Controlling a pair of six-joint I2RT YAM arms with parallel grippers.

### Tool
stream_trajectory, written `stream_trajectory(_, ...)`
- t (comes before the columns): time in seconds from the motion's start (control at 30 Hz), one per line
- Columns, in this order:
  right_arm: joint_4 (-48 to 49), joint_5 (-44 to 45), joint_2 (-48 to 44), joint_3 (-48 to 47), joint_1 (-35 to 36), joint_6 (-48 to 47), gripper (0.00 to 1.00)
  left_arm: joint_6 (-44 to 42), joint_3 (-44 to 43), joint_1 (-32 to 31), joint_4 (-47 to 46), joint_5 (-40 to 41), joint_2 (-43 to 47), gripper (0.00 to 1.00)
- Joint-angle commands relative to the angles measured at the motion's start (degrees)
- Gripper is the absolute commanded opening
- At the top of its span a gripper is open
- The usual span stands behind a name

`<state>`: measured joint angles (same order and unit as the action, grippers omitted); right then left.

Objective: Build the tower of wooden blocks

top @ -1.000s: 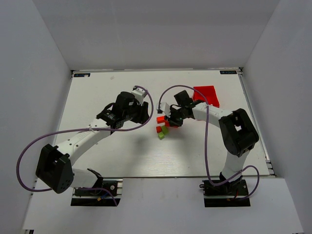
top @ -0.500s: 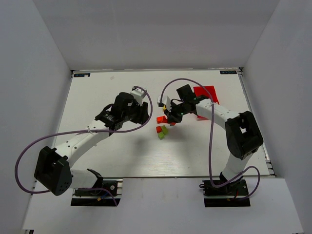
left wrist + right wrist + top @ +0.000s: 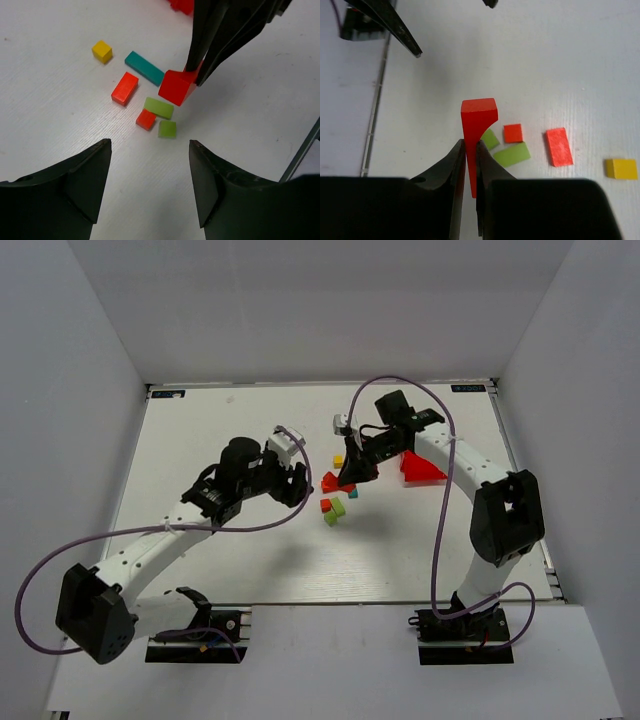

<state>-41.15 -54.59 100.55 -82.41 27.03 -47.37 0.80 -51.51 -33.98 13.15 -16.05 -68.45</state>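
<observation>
Small painted wood blocks lie loose and flat on the white table; no stack shows. In the left wrist view I see a yellow cube (image 3: pixel 102 51), a teal bar (image 3: pixel 144 68), an orange-red bar (image 3: pixel 125 88), a lime bar (image 3: pixel 159 107), a small red cube (image 3: pixel 146 119) and a lime cube (image 3: pixel 167 129). My right gripper (image 3: pixel 471 146) (image 3: pixel 350 476) is shut on a red notched block (image 3: pixel 478 117) (image 3: pixel 176 87), held above the lime pieces. My left gripper (image 3: pixel 150 145) (image 3: pixel 296 480) is open and empty, hovering left of the blocks.
A red plastic bin (image 3: pixel 418 468) sits right of the blocks, partly under my right arm. White walls enclose the table on three sides. Purple cables loop over both arms.
My right gripper has risen and shifted toward the far side, carrying the red block up off the table. My left gripper has stayed roughly in place.
</observation>
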Motion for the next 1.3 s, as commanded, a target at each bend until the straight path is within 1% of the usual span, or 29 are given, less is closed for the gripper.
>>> stream_trajectory(0.0,-11.1,-10.1,1.0,-4.1,0.0,-6.5,0.02,-3.5,2.5,-0.3,-6.4,-4.9,6.1,0.74)
stream_trajectory(0.03,-12.2,-10.2,1.4,-4.6,0.0,-6.9,0.02,-3.5,3.2,-0.3,-7.0,-4.9,6.8,0.75)
stream_trajectory(0.17,-11.8,-11.0,0.7,-4.6,0.0,-6.2,0.02,-3.5,3.8,-0.3,-7.0,-1.9,7.4,0.75)
stream_trajectory(0.23,-11.9,-11.4,1.2,-4.3,-0.1,-6.0,0.02,-3.5,3.8,-0.3,-7.0,-1.9,6.1,0.75)
stream_trajectory(0.3,-13.1,-13.0,1.8,-4.2,0.0,-7.1,0.02,-3.5,3.3,-0.3,-7.0,-3.5,6.1,0.75)
stream_trajectory(0.37,-15.8,-14.2,4.0,-5.6,-0.1,-8.3,0.02,-4.6,3.3,-0.3,-7.7,-5.1,6.1,0.75)
stream_trajectory(0.47,-24.7,-16.8,7.2,-9.8,-0.1,-13.3,0.02,-6.5,4.4,-0.3,-8.9,-10.8,7.3,0.75)
stream_trajectory(0.5,-26.6,-18.0,8.8,-10.6,0.0,-17.2,0.02,-7.0,5.2,-0.3,-10.1,-12.2,8.0,0.75)
stream_trajectory(0.53,-31.3,-18.4,8.7,-11.3,0.0,-18.4,0.02,-7.7,5.8,-0.8,-11.7,-13.8,8.8,0.75)
stream_trajectory(0.57,-32.9,-18.5,9.9,-12.9,-0.1,-21.0,0.02,-9.2,6.4,-0.8,-12.6,-16.2,9.7,0.75)
stream_trajectory(0.6,-34.0,-19.3,10.0,-13.2,0.0,-22.0,0.02,-9.2,7.5,-0.8,-13.2,-16.2,11.6,0.75)
stream_trajectory(0.77,-33.8,-18.8,9.2,-12.5,-0.1,-22.5,0.02,-11.1,7.5,-1.9,-12.7,-13.3,13.5,0.75)
stream_trajectory(0.93,-33.3,-18.1,8.7,-11.2,-0.2,-21.9,0.02,-12.8,7.5,-2.9,-11.7,-14.1,12.2,0.75)
stream_trajectory(1.07,-34.0,-18.9,8.6,-10.9,0.0,-22.3,0.02,-16.6,9.7,-4.0,-13.1,-16.5,11.6,0.74)
stream_trajectory(1.13,-34.0,-18.4,8.5,-10.8,0.4,-22.6,0.02,-20.3,10.2,-4.7,-13.1,-17.2,11.6,0.73)
stream_trajectory(1.27,-34.1,-17.8,7.0,-9.8,0.7,-23.3,0.02,-25.8,12.7,-6.6,-13.1,-14.5,14.6,0.72)
